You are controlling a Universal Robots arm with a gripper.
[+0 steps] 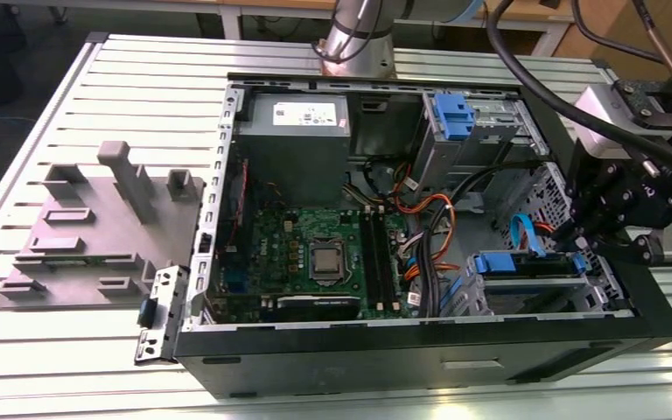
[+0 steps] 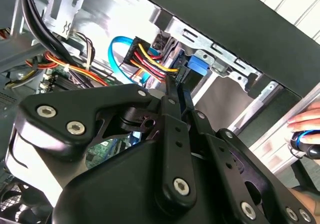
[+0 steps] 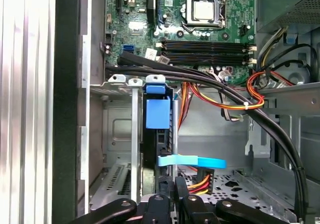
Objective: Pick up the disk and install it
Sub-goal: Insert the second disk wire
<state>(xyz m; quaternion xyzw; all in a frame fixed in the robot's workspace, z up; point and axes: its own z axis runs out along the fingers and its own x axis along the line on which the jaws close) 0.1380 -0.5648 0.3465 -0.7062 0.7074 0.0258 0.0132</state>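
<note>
Case point(image 1: 430, 350): an open computer lies on its side on the slatted desk point(image 1: 32, 350), with the board, cables and drive bays exposed.

Disk point(image 3: 156, 115): it stands edge-on in the lower bay point(image 3: 117, 134) at the case's front corner. Its blue rail sits level with the bay's mouth. In the exterior view the same blue rail shows near the exterior view's right, close to the case's near wall.

Gripper point(image 2: 176, 84): it hangs over that bay, inside the case and just behind the disk's cable end.

Fingers point(image 2: 170, 109): they are drawn almost together, with only a thin slot between them. The tips reach the disk's rear edge. Whether they pinch that edge or merely press on it I cannot tell, as the tips are hidden among the cables.

Cables point(image 2: 150, 59): a red, yellow and black bundle and a flat blue lead point(image 3: 192, 161) lie right beside the disk's end. I cannot make out whether they are plugged into it.

Other bay: a bare blue bracket point(image 1: 453, 114) sits in the upper cage, well apart from the gripper.

Hand point(image 2: 306, 129): a person's hand rests outside the case in the second wrist view.

Progress: the pick-up looks done and the disk seems to be in its bay. Judging by the rail, little is left beyond final seating and letting go.
</note>
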